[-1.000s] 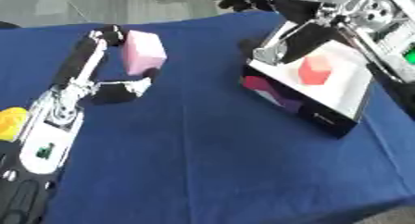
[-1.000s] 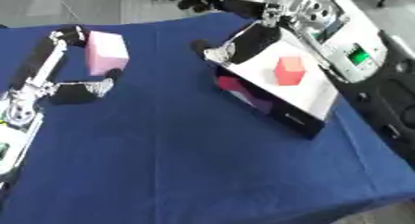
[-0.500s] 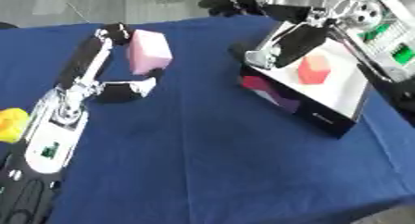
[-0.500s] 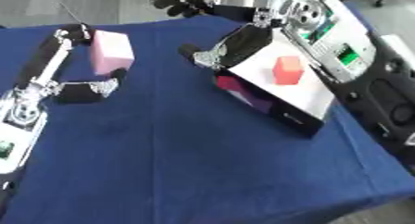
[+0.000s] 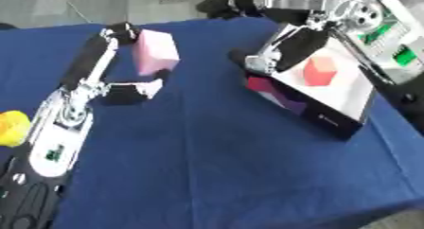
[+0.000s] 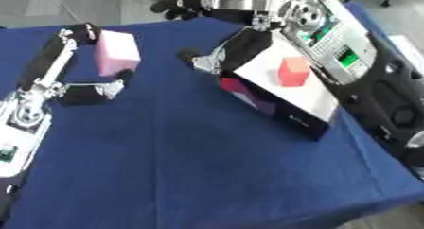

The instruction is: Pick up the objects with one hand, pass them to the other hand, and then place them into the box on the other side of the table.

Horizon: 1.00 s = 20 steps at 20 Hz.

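Observation:
A pink block (image 5: 155, 53) is held up over the far left of the blue table, with my left hand (image 5: 124, 88) shut on it, fingers on top and thumb below. At the right stands the box (image 5: 331, 98), white on top with dark sides, and a red cube (image 5: 320, 70) lies on it. My right arm crosses above the box. My right hand (image 6: 178, 1), a dark shape, is near the table's far edge, to the right of the pink block and apart from it.
A yellow object (image 5: 10, 127) lies at the left edge beside my left forearm. My right hand's dark thumb reaches out by the box's left side. Blue cloth (image 5: 215, 166) covers the middle and the near part of the table.
My right hand has stayed in about the same place near the far edge. My left hand still holds the block in about the same place.

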### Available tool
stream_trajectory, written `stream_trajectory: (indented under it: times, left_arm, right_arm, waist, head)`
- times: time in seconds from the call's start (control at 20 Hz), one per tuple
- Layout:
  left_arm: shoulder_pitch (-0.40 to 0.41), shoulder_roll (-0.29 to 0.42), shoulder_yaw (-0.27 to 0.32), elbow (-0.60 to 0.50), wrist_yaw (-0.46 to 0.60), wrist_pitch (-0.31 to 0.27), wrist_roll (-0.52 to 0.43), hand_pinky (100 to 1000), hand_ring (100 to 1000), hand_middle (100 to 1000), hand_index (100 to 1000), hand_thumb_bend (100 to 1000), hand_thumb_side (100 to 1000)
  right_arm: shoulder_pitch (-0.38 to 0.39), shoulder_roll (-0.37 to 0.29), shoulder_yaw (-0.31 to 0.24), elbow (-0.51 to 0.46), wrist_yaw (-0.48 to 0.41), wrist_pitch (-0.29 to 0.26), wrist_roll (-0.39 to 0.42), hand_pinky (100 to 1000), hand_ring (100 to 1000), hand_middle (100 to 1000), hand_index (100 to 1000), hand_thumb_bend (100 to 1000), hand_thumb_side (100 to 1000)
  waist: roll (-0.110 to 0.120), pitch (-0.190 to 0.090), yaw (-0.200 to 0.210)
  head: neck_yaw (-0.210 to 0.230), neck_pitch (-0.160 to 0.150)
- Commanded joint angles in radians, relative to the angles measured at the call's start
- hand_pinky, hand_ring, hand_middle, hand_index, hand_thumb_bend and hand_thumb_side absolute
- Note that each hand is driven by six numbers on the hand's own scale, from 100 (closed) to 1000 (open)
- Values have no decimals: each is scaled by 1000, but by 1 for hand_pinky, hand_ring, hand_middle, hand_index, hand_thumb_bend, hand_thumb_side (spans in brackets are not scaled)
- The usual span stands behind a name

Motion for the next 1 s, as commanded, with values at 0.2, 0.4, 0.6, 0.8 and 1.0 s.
stream_trajectory:
  times: [0.2,0.4,0.6,0.8,1.0]
  left_arm:
    - [-30,-15,-7,-7,-13,-7,-4,780,694,659,539,100,269]
    - [-35,-27,-11,-4,-23,-11,-6,777,694,658,539,100,250]
    - [-40,-40,-16,0,-39,-12,-5,775,693,658,539,100,232]
    - [-45,-54,-19,1,-55,-11,-2,774,693,658,540,100,220]
    - [-50,-68,-21,3,-74,-2,7,771,690,655,540,100,213]
  right_arm:
    - [-21,-8,-4,2,18,16,-12,1000,1000,1000,1000,100,276]
    - [-25,-4,0,5,33,22,-17,1000,1000,1000,1000,100,265]
    - [-27,0,5,16,54,24,-18,999,1000,1000,1000,100,267]
    - [-21,-5,6,17,70,24,-25,1000,1000,1000,1000,100,262]
    - [-20,-2,14,19,89,29,-23,1000,1000,1000,1000,100,280]
  waist:
    - [-2,2,2]
    - [-2,4,4]
    - [-3,6,9]
    - [-4,7,14]
    - [-5,10,22]
  head:
    - [-9,6]
    - [-17,6]
    - [-23,6]
    - [-33,6]
    - [-44,6]
